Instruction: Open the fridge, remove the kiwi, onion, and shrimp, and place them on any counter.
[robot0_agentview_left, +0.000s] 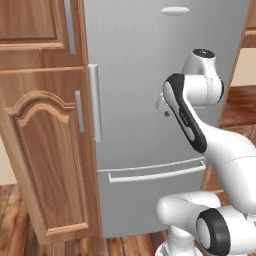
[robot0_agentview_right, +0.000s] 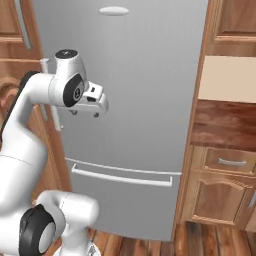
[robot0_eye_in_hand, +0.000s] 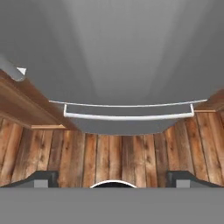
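Fridge shut – I was at the opening step, nothing removed.

My gripper (robot0_agentview_right: 85, 113) hung wide open and empty before the fridge (robot0_agentview_left: 150, 75) door; next I judged it must reach the vertical handle (robot0_agentview_left: 95, 102) – kiwi, onion, shrimp presumably inside.
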